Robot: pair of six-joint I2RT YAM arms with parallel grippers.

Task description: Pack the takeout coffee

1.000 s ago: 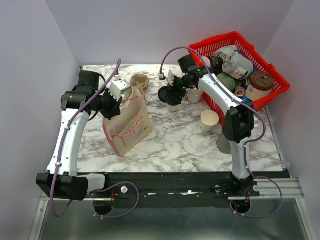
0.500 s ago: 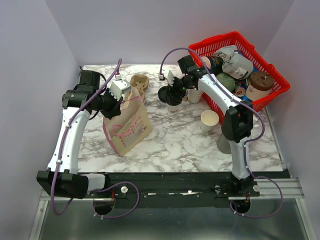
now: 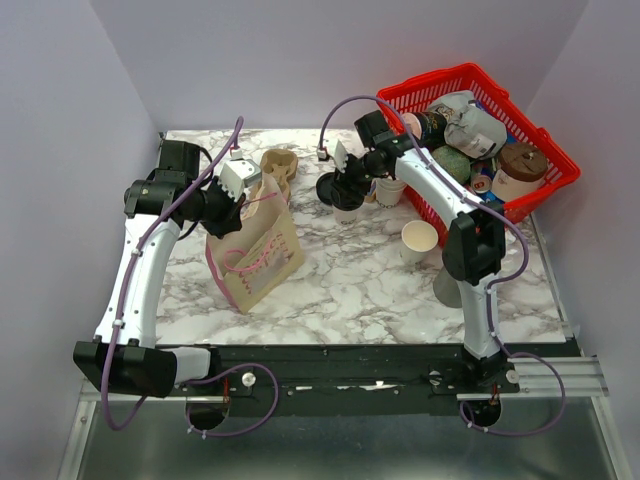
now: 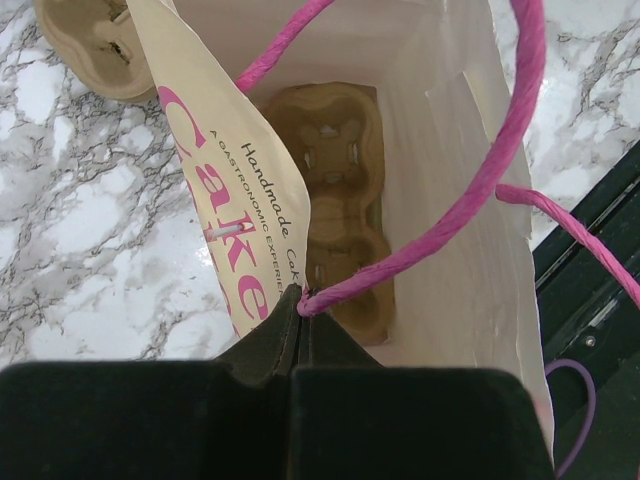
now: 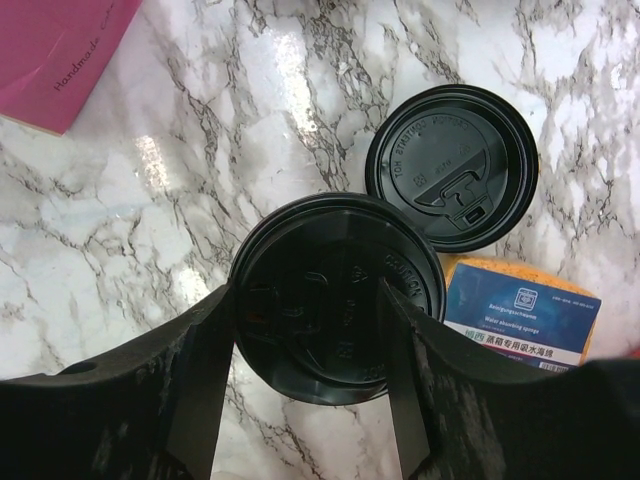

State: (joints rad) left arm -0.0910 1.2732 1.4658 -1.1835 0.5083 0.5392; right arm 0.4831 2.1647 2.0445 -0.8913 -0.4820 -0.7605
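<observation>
Here, the left hand (image 4: 297,312) is pressed together on the top edge of the paper bag (image 3: 255,245), pinching it right where a pink cord handle (image 4: 470,190) is fixed. The bag stands open on the marble bench (image 3: 350,285). A tan cup carrier (image 4: 335,190) lies on its floor. A second carrier (image 3: 280,162) sits on the bench just behind the bag.

To the right of the bag, well apart from it, the right hand (image 5: 305,295) grips a black lid (image 5: 330,330), one finger on each side of the rim. In the top view a small white cup (image 3: 347,213) shows directly under that lid, standing on the bench. Whether the lid is fully seated on the cup cannot be told.

Behind the held lid, a little to its left, a spare black lid (image 5: 450,165) lies flat on the marble. A blue and orange packet (image 5: 520,305) lies beside it.

Farther right of the bag, an open white cup (image 3: 419,240) stands alone. A red basket (image 3: 440,88) full of mixed items sits at the far right corner of the bench.
</observation>
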